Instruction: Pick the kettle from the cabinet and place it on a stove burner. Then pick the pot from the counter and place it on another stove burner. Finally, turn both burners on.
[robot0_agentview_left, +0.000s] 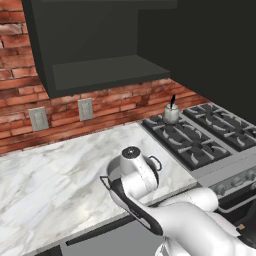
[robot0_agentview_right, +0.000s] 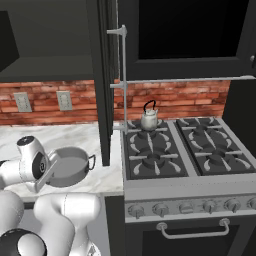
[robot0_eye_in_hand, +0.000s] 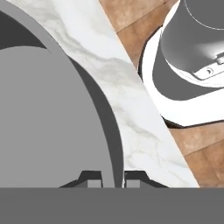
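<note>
While the kettle (robot0_agentview_right: 149, 118) sits on a rear burner (robot0_agentview_right: 148, 129), the hand (robot0_eye_in_hand: 113, 179) grips the pot (robot0_agentview_right: 70, 166) rim on the counter (robot0_agentview_right: 107, 177)

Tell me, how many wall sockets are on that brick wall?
2. Both sit on the brick wall above the counter: the left socket and the right socket, side by side. Others may be hidden behind the cabinet.

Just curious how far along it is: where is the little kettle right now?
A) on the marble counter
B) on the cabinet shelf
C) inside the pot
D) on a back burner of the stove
D: the kettle stands on a rear burner of the stove, away from the pot on the counter.
</note>
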